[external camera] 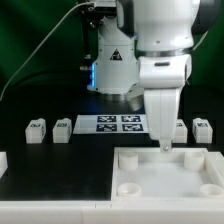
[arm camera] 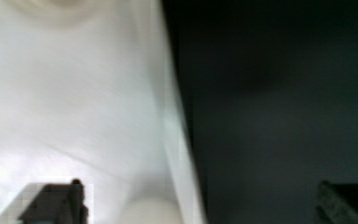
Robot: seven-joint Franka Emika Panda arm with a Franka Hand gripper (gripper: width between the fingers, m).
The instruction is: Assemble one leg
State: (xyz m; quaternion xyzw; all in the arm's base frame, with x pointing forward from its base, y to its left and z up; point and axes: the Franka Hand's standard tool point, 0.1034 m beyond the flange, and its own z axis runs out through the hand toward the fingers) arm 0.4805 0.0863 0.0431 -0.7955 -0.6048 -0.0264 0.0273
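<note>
Several small white legs with black-and-white tags stand in a row on the black table: two at the exterior view's left and two at its right, one of these partly hidden behind my arm. My gripper points straight down over the far edge of the large white panel. In the wrist view the gripper is open and empty. One fingertip is over the white panel and the other is over the dark table.
The marker board lies flat behind the panel, between the leg pairs. A white bracket runs along the table's front and the exterior view's left edge. A lit second robot arm is at the back.
</note>
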